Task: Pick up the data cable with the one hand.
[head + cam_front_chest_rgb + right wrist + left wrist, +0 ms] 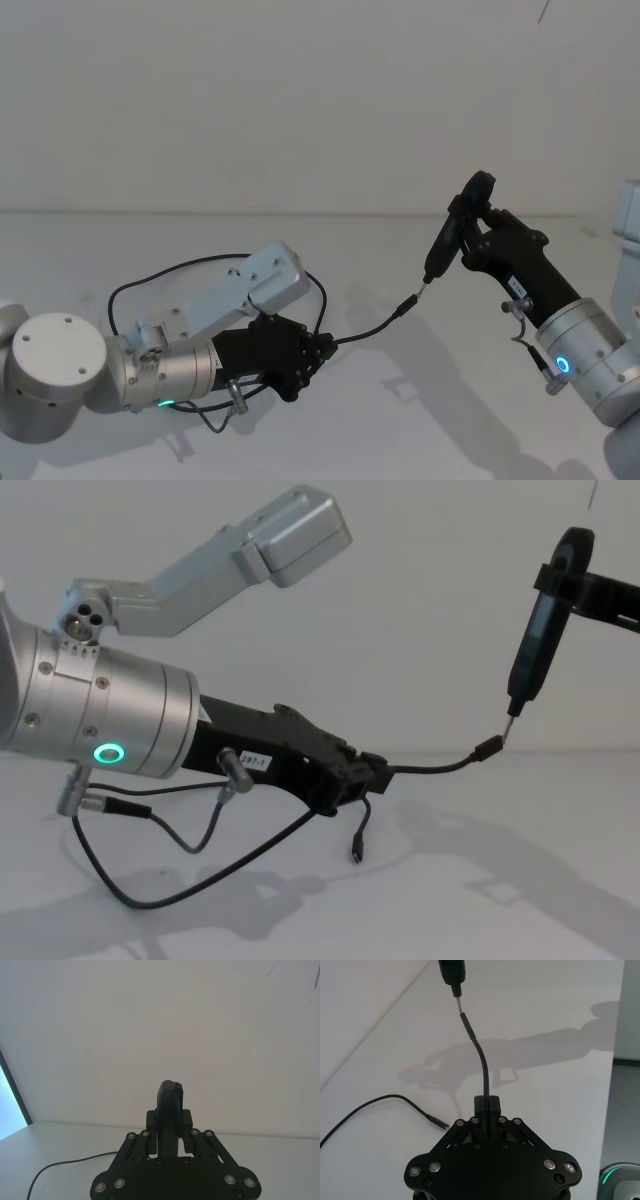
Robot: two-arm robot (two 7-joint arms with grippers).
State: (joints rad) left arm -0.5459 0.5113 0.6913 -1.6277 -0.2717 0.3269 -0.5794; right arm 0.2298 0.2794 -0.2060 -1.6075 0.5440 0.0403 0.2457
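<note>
Left gripper (372, 775) is clamped on the data cable (430, 768) near its plug, lifting it off the desk (520, 880) toward the slim tool (535, 645), which the right gripper (478, 232) is gripping upright, probably to line them up.

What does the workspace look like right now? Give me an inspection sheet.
Surface: plain white tabletop, shadows across it.
Job's things: long thin black data cable, lifted between the two grippers; one plug meets the slim black pointed tool, the other plug hangs free by the left gripper.
Clutter: nothing seen.
Grippers: black left gripper shut on the data cable near its end; black right gripper shut on the tool, held upright above the table.
Cables: thin black wrist lead looped under the left silver wrist.
Surroundings: bare white wall.
</note>
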